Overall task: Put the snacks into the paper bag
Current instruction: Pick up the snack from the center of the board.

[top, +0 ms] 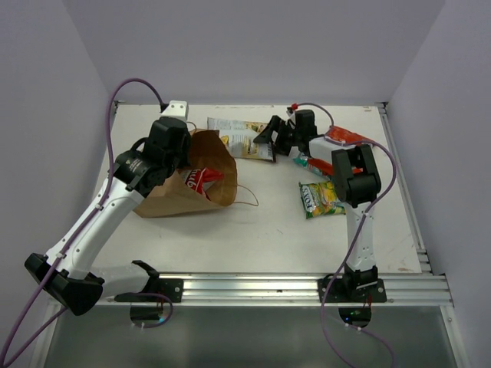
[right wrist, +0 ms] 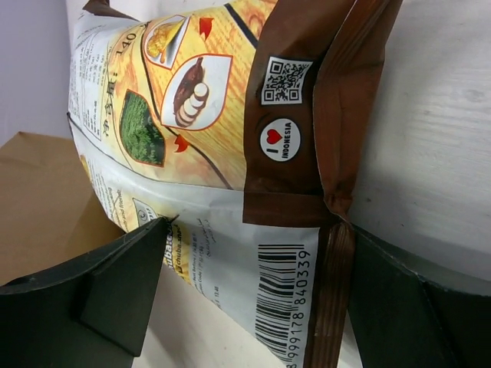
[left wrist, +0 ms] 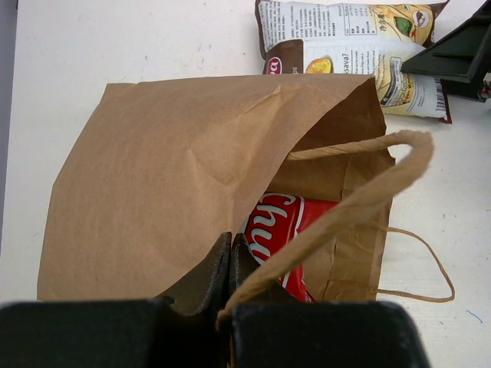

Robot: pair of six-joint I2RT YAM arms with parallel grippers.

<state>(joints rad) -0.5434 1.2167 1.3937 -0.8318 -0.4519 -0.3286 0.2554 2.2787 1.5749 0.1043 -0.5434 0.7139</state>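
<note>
Left hand (left wrist: 230,249): the 2 fingers are pressed together and clamp 1 twisted paper loop handle (left wrist: 360,195) of the bag. The loop rises from the fingers and crosses in front of the bag mouth.
Paper bag: the brown kraft paper bag (top: 173,195) lies on its side at the left of the white surface (top: 268,230), with its mouth turned toward the middle. The upper wall is lifted a little, so the mouth is partly open.
Second handle: the other loop handle (top: 247,198) lies flat on the surface just beside the mouth.
Inside the bag: a glossy red packet with white letters (left wrist: 280,230) lies in the mouth, partly covered by the upper wall.
Right hand (right wrist: 265,230): the fingers stand wide apart, 1 on each side of the brown sealed end of the glossy white-brown chips packet (top: 240,139). They are not closed on it.
Chips packet: it lies flat on the surface, just behind the bag mouth. I cannot tell if it touches the bag.
Other things: a green multicoloured candy packet (top: 322,198) lies alone at the right, beside the right arm. A small teal packet (top: 309,162) and a red-orange packet (top: 347,138) lie further back, both partly hidden by that arm.
</note>
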